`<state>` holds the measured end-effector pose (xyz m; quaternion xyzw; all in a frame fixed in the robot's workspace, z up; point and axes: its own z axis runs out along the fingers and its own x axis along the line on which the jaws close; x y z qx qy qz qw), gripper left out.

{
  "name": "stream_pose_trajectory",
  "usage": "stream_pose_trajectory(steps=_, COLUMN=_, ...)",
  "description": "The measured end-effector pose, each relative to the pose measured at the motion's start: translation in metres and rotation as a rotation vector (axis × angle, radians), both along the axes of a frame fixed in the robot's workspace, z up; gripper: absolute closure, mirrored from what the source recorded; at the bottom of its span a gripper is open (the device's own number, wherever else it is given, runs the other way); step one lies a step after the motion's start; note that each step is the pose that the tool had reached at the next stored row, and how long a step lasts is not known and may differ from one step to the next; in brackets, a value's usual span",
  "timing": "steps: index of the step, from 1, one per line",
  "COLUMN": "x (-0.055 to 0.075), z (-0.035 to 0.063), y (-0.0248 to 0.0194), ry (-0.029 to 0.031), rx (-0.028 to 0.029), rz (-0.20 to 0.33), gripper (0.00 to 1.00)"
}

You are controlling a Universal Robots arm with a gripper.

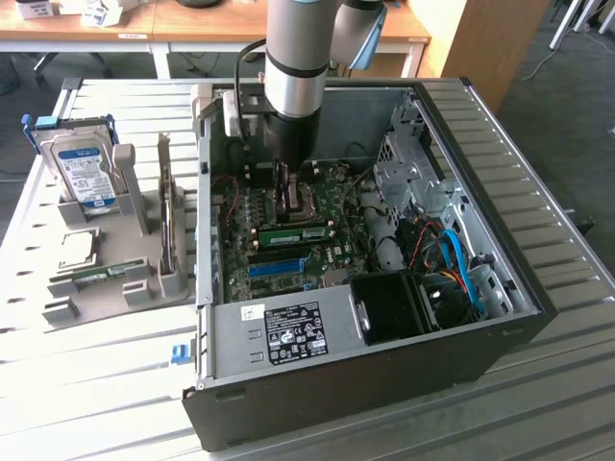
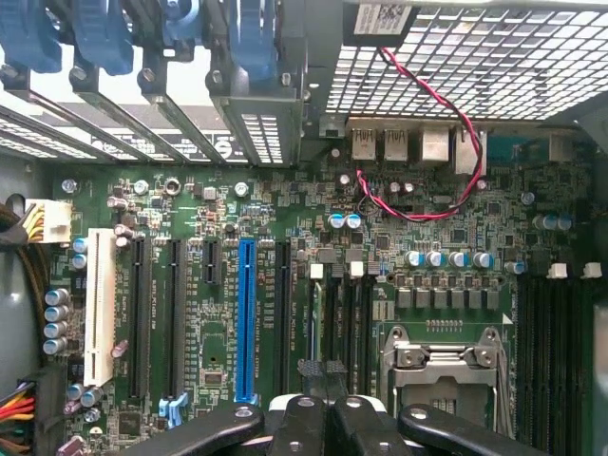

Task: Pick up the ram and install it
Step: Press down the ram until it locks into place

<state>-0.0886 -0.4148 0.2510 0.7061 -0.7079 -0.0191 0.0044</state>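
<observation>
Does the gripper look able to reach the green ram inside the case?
Probably yes: the gripper hangs shut close to the ram, the case lies open, and nothing stands between them.

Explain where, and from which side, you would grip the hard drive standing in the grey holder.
Grip the hard drive near its free top edge, coming straight down from above and pinching the label face against the back. It stands upright with its lower end seated in the holder, so the top is exposed, and its thin profile probably suits a narrow pinch.

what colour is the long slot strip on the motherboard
Bright blue slot strip, clearest in the wrist view.
</observation>
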Motion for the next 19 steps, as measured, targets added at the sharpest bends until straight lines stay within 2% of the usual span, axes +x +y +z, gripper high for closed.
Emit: stream_pose_trajectory(steps=19, x=-0.001, z=-0.0173, y=0.0, ry=-0.0001, rx=0.0, rz=0.0, gripper=0.89)
